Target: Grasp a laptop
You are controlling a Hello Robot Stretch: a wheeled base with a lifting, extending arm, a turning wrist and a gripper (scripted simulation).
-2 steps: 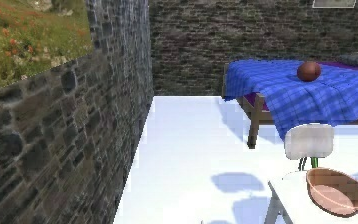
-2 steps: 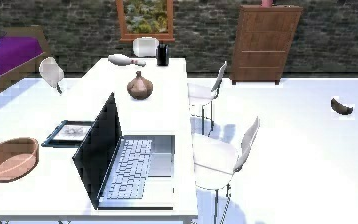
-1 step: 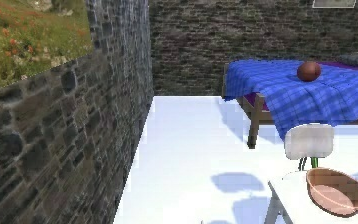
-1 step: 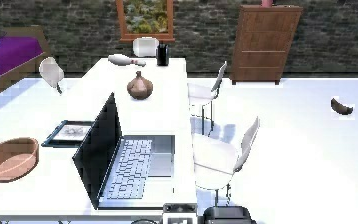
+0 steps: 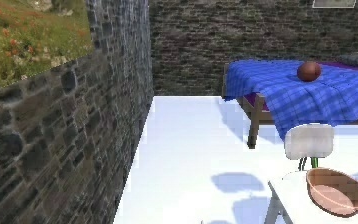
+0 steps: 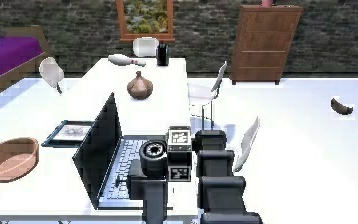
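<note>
From the pincer (image 6: 145,168), the raised lid of the laptop (image 6: 107,140) stands close at nine o'clock. A vase (image 6: 139,85) blocks twelve o'clock farther off, bare tabletop (image 6: 169,100) between them. A chair (image 6: 246,143) flanks three o'clock.

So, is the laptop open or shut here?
Open: the laptop has its dark screen raised above the keyboard, which lies flat on the white table.

Home interior, bedroom plus desk area. Bed (image 5: 287,85) with blue checked blanket at forward view's right. Wooden dresser (image 6: 265,42) and framed picture (image 6: 145,18) against dark stone wall (image 6: 202,25) along arm side view's top. White table (image 6: 92,88) and white chair (image 6: 209,88) at centre.
</note>
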